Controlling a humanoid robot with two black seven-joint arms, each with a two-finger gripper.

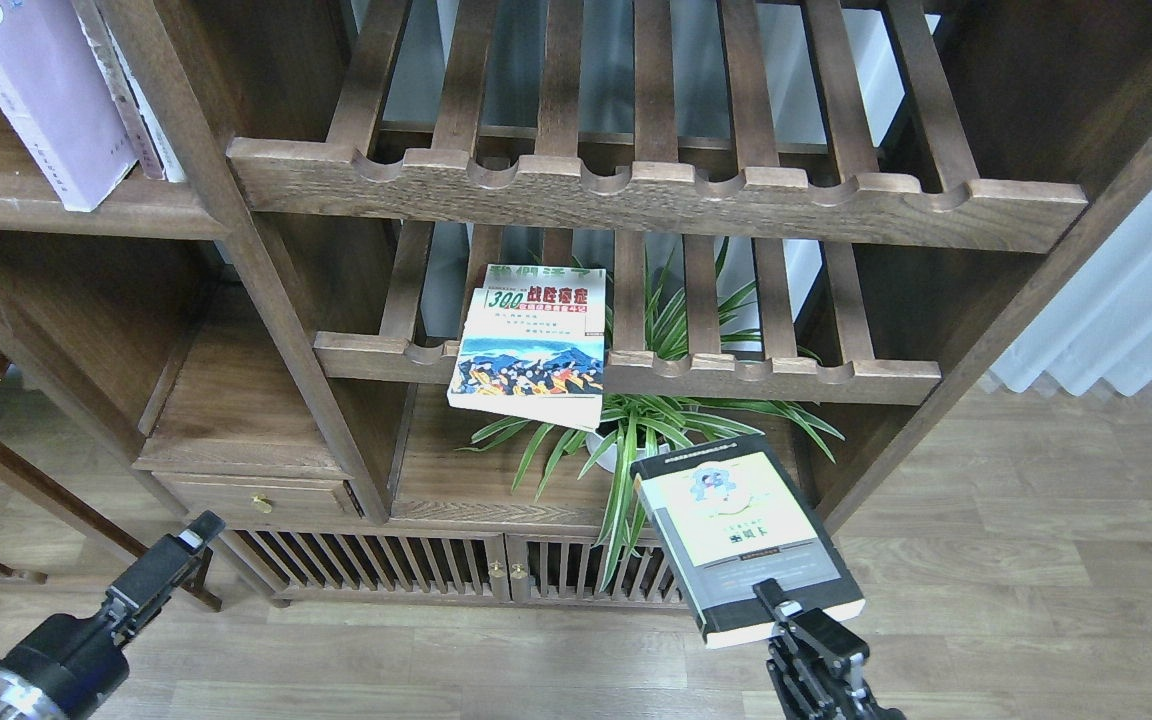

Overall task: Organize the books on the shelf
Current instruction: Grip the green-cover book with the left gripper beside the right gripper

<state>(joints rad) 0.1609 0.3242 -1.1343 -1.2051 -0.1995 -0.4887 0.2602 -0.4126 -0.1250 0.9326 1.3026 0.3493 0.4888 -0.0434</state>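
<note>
Before the shelf (86,205), right claw (771,600) gripping thick book (741,530) — left claw (198,528) empty, open or closed unclear

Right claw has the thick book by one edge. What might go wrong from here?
1. The right claw pinches only the near edge of the thick book, so it may sag or slip out.
2. The plant sits just beyond it; its leaves may snag.
3. The "300" book overhangs the slatted rack; a bump might tip it off.
</note>
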